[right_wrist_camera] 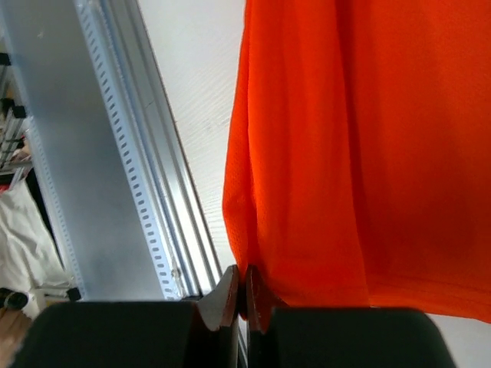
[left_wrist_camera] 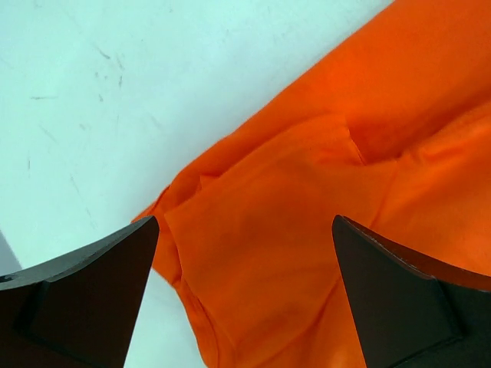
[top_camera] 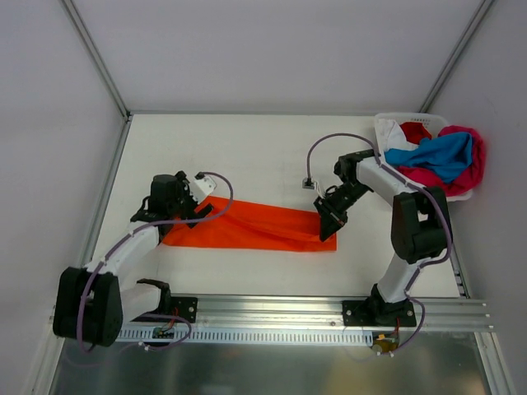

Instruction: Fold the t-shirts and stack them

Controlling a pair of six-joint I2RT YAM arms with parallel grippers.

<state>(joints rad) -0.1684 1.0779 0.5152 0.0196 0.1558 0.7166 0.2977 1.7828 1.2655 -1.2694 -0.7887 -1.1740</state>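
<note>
Top view: one orange t-shirt [top_camera: 255, 226] lies across the middle of the counter [top_camera: 247, 148], folded into a long band. The left claw [top_camera: 198, 211] is at its left end and the right claw [top_camera: 328, 218] at its right end. At the upper right, one white basket [top_camera: 387, 127] holds a heap of white, blue [top_camera: 436, 155], pink [top_camera: 473, 164] and red [top_camera: 416, 132] cloth. That is four colours, and the number of shirts cannot be told.

Left wrist view: the fingers [left_wrist_camera: 84, 291] are spread wide above the shirt's bunched end and grip nothing.

Right wrist view: the fingers [right_wrist_camera: 230, 295] are pressed narrow, apparently pinching the shirt's edge, with the metal rail [right_wrist_camera: 130, 153] at left.

Judgement: the fold is midway. Next, the left claw must close on its end so that both ends can be carried over together.
</note>
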